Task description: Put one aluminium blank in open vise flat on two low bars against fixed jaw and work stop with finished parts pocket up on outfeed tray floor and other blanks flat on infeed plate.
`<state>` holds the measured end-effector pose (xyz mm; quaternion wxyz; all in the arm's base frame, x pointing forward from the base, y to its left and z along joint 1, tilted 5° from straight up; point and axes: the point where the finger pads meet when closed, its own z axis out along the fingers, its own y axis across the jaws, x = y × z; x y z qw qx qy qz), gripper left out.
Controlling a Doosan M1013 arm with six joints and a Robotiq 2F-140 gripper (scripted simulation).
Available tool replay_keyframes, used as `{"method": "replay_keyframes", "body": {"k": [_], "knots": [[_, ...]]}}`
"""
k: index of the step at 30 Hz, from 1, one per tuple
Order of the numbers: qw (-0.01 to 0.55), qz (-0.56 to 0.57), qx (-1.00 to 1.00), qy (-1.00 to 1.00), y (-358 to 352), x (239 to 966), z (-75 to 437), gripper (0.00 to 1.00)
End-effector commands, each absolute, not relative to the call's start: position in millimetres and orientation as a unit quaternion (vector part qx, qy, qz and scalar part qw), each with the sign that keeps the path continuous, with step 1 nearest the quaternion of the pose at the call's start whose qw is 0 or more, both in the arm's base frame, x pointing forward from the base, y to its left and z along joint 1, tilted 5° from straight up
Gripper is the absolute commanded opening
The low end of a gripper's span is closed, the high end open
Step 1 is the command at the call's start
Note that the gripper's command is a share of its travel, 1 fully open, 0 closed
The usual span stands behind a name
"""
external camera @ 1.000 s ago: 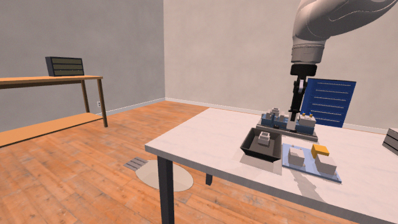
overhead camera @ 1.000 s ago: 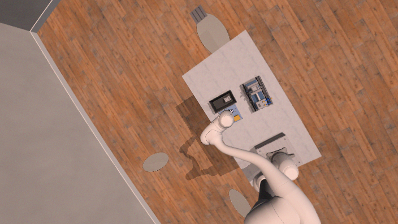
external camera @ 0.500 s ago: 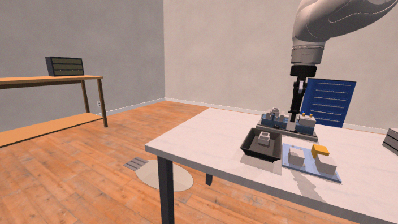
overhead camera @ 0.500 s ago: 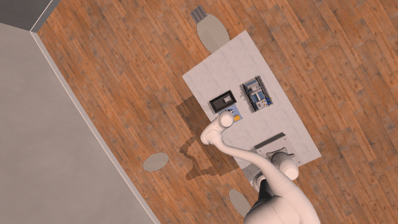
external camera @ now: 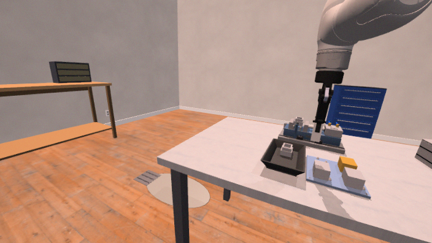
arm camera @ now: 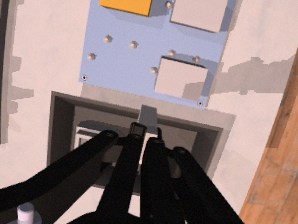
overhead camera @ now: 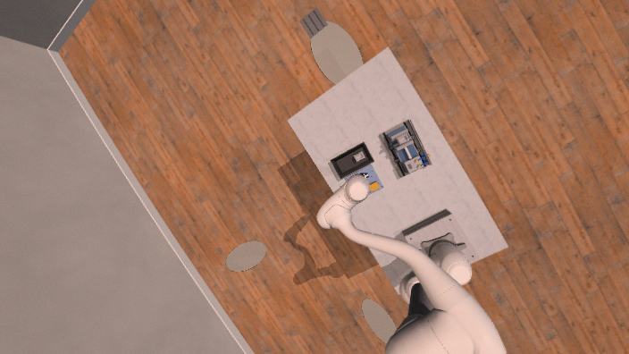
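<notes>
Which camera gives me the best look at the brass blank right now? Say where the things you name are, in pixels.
The exterior view: it shows the brass blank (overhead camera: 374, 186) (external camera: 348, 162) (arm camera: 128, 6) large, top and side, though an aluminium blank (external camera: 354, 178) covers its lower front. The top view shows it small, beside the arm; the wrist view cuts it off at the picture's upper edge.

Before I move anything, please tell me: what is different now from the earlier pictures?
Nothing has visibly changed. The shut gripper took hold of nothing and let nothing go. The finished part in the tray and the brass blank stayed put.
</notes>
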<state>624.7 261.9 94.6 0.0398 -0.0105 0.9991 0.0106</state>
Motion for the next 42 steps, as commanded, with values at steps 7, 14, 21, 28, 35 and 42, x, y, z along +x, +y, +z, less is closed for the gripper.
{"method": "replay_keyframes", "body": {"k": [7,14,21,28,35,42], "knots": [[0.040,0.011,-0.011,0.999,262.0,624.7,94.7,0.00],[0.040,0.011,-0.011,0.999,262.0,624.7,94.7,0.00],[0.040,0.011,-0.011,0.999,262.0,624.7,95.5,0.00],[0.040,0.011,-0.011,0.999,261.8,624.1,102.5,0.00],[0.040,0.011,-0.011,0.999,261.6,623.3,112.8,0.00],[0.040,0.011,-0.011,0.999,261.1,621.8,131.9,0.00]]}}
